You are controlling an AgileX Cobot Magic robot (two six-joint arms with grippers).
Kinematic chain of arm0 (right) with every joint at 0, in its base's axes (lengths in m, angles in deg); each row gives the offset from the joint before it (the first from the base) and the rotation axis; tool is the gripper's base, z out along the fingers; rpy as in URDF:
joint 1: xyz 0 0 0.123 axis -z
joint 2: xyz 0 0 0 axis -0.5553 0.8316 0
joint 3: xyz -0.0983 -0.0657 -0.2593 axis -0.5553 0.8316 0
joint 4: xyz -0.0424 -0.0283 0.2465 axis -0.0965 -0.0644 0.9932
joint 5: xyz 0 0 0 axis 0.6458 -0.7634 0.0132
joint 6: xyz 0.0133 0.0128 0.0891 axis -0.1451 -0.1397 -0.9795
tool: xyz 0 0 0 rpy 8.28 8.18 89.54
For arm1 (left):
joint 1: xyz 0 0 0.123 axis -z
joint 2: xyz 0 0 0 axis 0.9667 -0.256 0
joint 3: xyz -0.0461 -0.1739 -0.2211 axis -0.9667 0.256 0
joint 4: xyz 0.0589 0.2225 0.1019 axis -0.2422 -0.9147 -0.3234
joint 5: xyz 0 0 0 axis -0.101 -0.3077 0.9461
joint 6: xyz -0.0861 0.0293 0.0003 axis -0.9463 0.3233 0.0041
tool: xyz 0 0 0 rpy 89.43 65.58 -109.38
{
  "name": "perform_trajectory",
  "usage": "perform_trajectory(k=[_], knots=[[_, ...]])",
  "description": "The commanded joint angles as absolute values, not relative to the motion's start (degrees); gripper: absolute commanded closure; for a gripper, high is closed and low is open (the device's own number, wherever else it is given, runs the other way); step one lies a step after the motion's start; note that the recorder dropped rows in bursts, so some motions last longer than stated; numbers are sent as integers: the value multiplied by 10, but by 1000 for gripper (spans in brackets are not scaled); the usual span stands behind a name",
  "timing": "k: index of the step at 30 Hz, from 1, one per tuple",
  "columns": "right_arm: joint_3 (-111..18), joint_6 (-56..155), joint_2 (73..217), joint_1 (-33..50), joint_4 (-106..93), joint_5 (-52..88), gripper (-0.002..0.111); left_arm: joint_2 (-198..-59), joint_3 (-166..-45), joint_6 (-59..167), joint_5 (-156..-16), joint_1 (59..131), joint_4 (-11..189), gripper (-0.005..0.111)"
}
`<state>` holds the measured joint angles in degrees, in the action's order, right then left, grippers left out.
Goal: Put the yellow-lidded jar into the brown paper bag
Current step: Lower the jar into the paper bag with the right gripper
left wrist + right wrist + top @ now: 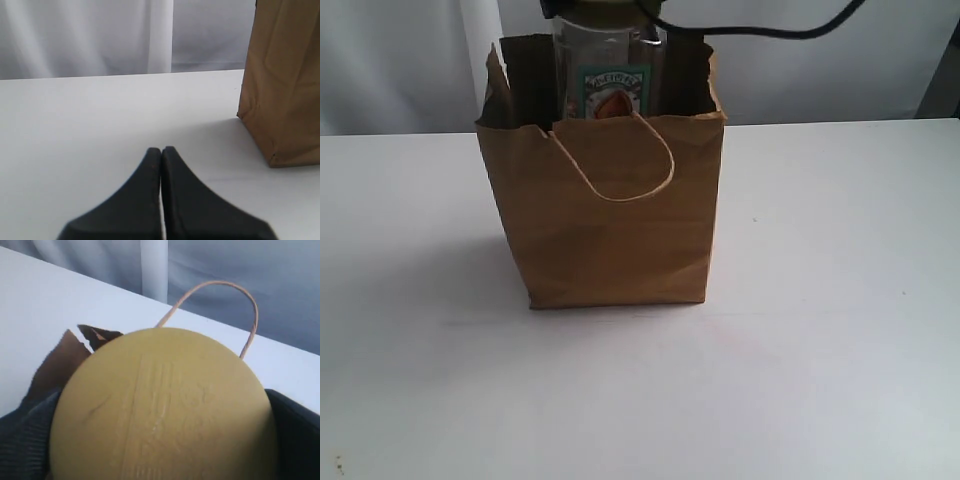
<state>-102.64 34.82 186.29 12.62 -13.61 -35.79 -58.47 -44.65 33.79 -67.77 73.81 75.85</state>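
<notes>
The brown paper bag point(620, 225) stands upright in the middle of the white table, its cord handle point(638, 188) hanging over the front. The yellow-lidded jar point(610, 75) hangs upright in the bag's mouth, its label above the torn rim and its lower part hidden inside. In the right wrist view the mustard lid point(165, 400) fills the picture, and my right gripper point(160, 440) is shut on it with a dark finger point(25, 445) at each side. My left gripper point(161, 150) is shut and empty, low over the table beside the bag point(285, 90).
The white table point(840, 300) spreads round the bag on all sides. A grey curtain hangs behind it, with a white post point(154, 270). A black cable point(770, 30) runs along the top of the exterior view.
</notes>
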Motion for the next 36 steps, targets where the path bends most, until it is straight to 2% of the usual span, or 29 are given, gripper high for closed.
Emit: perform_trajectory(k=[1, 20, 36], knots=[[-1027, 337, 1890, 124, -150, -351, 108, -586, -448, 336, -683, 740, 761, 106], [-1026, 316, 2005, 124, -164, -385, 108, -586, -448, 336, -683, 740, 761, 106], [-1026, 316, 2017, 124, -164, -401, 108, -586, -448, 336, -683, 740, 761, 106]])
